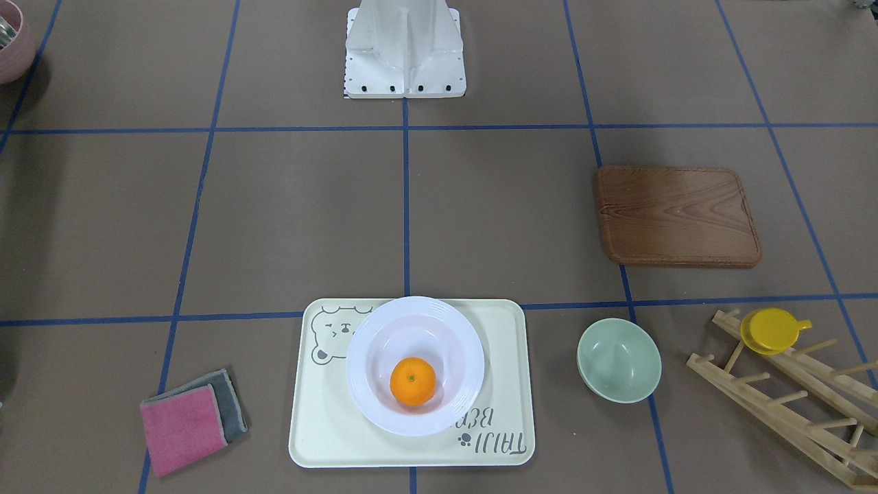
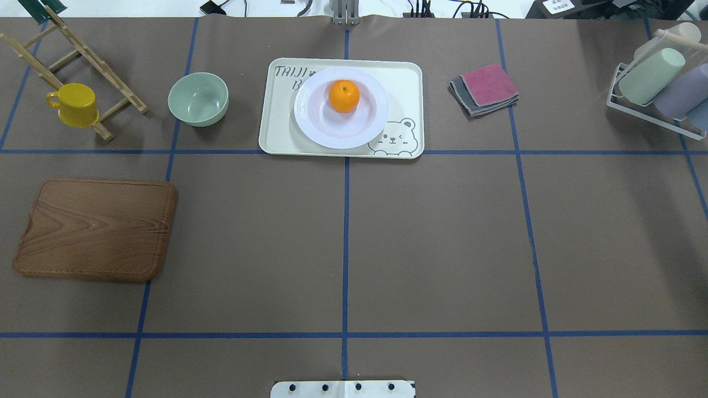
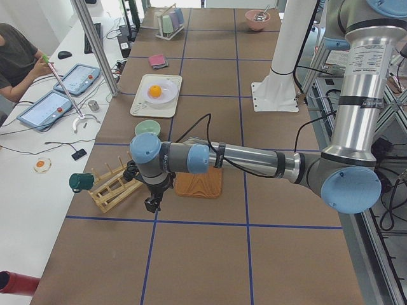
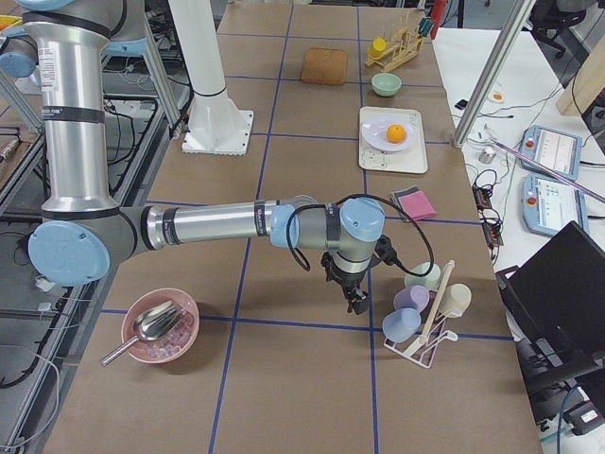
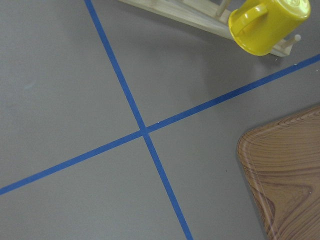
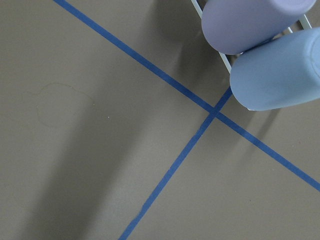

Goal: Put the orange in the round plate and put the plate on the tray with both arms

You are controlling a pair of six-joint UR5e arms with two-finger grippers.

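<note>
The orange (image 1: 412, 381) lies inside the white round plate (image 1: 360, 370), toward its far side from the robot. The plate rests on the cream bear tray (image 1: 322, 425) and covers part of its lettering; the overhead view shows the same orange (image 2: 344, 95), plate (image 2: 326, 130) and tray (image 2: 406, 88). Both arms are far off at the table's ends. My left gripper (image 3: 151, 204) hangs beside the wooden rack, and my right gripper (image 4: 359, 303) hangs near the cup rack. Both are open.
A brown wooden board (image 2: 94, 226), a pale green bowl (image 2: 198, 98) and a yellow cup (image 2: 74, 105) on a wooden rack are on the robot's left. Pink and grey cloths (image 2: 485, 88) and a rack of pastel cups (image 2: 661, 88) are on its right. A person (image 3: 16, 57) sits at the side table.
</note>
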